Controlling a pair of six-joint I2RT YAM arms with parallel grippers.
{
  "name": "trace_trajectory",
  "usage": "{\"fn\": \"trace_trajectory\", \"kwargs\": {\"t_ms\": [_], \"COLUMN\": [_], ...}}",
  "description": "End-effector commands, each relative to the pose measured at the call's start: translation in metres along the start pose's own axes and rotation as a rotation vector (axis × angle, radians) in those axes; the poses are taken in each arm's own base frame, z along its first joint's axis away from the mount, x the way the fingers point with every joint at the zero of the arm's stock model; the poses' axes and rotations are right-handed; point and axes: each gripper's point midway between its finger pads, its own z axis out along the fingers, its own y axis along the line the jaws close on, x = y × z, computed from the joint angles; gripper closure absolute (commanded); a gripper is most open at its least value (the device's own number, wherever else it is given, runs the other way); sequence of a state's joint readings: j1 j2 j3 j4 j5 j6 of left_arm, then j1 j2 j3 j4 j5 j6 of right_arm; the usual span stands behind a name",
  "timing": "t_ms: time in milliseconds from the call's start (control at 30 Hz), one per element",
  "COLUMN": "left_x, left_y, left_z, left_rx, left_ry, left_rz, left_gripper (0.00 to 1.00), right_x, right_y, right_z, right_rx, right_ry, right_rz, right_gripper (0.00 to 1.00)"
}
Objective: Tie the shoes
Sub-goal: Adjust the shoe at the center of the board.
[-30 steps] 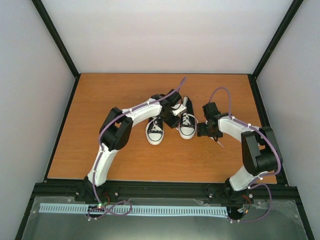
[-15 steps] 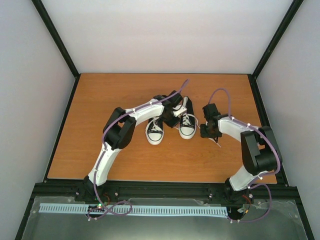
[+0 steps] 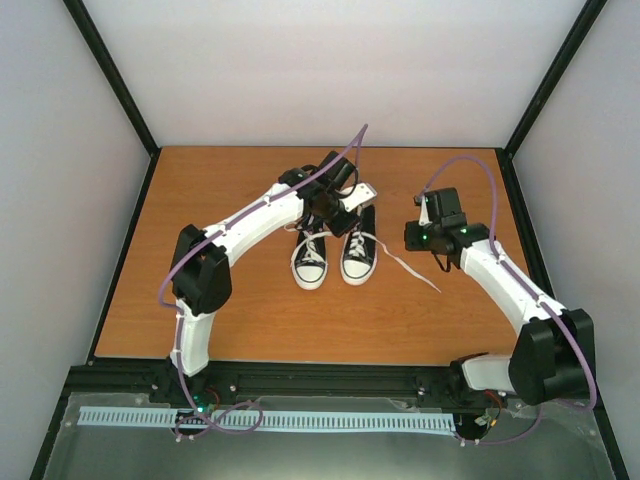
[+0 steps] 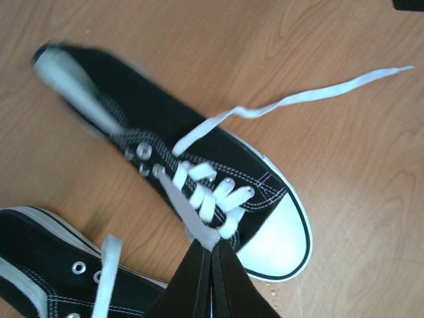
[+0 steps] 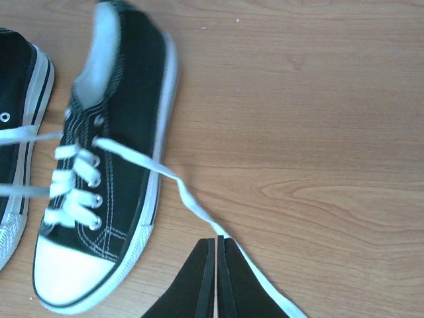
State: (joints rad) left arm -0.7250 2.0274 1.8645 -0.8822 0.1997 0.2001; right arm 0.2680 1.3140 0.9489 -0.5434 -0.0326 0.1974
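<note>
The right sneaker (image 3: pixel 358 256) sits mid-desk (image 3: pixel 200 300), beside its twin (image 3: pixel 310 264). The left pincer (image 4: pixel 212 248) is closed on a tight lace (image 4: pixel 185 205). The right pincer (image 5: pixel 216 240) is closed right by the loose lace (image 5: pixel 185 195). It must pinch that lace well before both pull and cross.

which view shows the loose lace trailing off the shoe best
left wrist: the loose lace runs whole from shoe to tip. right wrist cuts it at the bottom edge; top external shows only a thin line
</note>
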Motion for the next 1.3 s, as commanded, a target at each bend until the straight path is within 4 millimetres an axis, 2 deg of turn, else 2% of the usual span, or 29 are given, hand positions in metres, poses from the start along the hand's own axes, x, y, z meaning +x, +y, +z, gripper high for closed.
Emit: {"fn": "trace_trajectory", "kwargs": {"t_ms": [0, 33, 100, 200, 300, 433, 500, 667, 800, 1000, 1133, 1267], "left_x": [-0.006, -0.006, -0.007, -0.011, -0.016, -0.019, -0.017, -0.016, -0.014, -0.004, 0.001, 0.004], "left_y": [-0.022, -0.024, -0.027, -0.031, -0.036, -0.022, -0.014, 0.009, 0.016, 0.019, 0.026, 0.028], "left_z": [-0.019, -0.02, -0.022, -0.024, -0.025, -0.019, -0.015, -0.011, -0.008, -0.01, -0.011, -0.007], "left_rx": [0.095, 0.109, 0.129, 0.153, 0.193, 0.159, 0.151, 0.128, 0.133, 0.14, 0.12, 0.118], "left_ry": [-0.01, -0.009, -0.005, -0.004, -0.005, -0.01, -0.007, -0.008, 0.003, 0.014, 0.018, 0.028], "left_rz": [0.032, 0.03, 0.024, 0.021, 0.015, 0.003, -0.01, -0.043, -0.062, -0.082, -0.084, -0.091], "left_gripper": [0.99, 0.99, 0.99, 0.99, 0.99, 0.99, 0.99, 0.99, 0.99, 0.99, 0.99, 0.99], "right_x": [0.013, 0.019, 0.035, 0.044, 0.035, 0.027, 0.028, 0.028, 0.032, 0.018, 0.009, 0.016], "right_y": [-0.013, -0.018, -0.025, -0.017, 0.019, 0.08, 0.089, 0.087, 0.113, 0.124, 0.123, 0.139], "right_z": [0.003, 0.009, 0.024, 0.037, 0.033, 0.012, 0.013, 0.032, 0.043, 0.062, 0.08, 0.089], "right_rx": [0.066, 0.096, 0.131, 0.08, -0.121, -0.4, -0.406, -0.375, -0.496, -0.511, -0.48, -0.526], "right_ry": [0.072, 0.105, 0.183, 0.22, 0.153, 0.039, 0.021, 0.028, 0.029, -0.031, -0.043, -0.024], "right_rz": [-0.002, 0.001, 0.008, 0.023, -0.002, -0.11, -0.146, -0.155, -0.177, -0.21, -0.202, -0.246], "right_gripper": [0.92, 0.86, 0.82, 0.81, 0.76, 0.57, 0.53, 0.51, 0.41, 0.43, 0.51, 0.48]}}
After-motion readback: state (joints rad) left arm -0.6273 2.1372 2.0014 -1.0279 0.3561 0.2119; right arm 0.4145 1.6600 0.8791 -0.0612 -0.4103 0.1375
